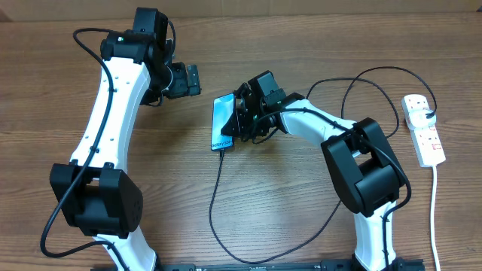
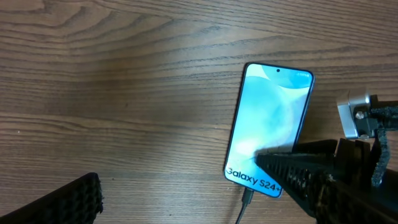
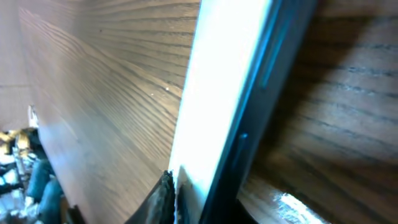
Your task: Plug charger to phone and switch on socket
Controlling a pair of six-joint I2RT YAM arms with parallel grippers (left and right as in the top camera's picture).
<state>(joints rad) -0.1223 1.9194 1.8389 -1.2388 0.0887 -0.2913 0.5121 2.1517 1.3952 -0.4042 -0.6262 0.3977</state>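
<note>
Right gripper (image 1: 242, 126) is down at the phone (image 1: 223, 122), pressed in against the long edge nearest its own arm. One dark finger (image 2: 298, 171) lies over the lower corner of the lit screen. Whether the jaws actually clamp the phone or merely rest against it, I cannot tell (the right wrist view is filled by a blurred screen edge). At the phone's bottom end, the charger (image 1: 215, 203) meets the edge with its small connector, and its black cable loops across the wooden table (image 1: 301, 45) to the socket (image 1: 424, 128), which lies well apart at the far right. Left gripper (image 1: 184, 79) hangs near the phone's top end, jaws spread wide and empty.
</note>
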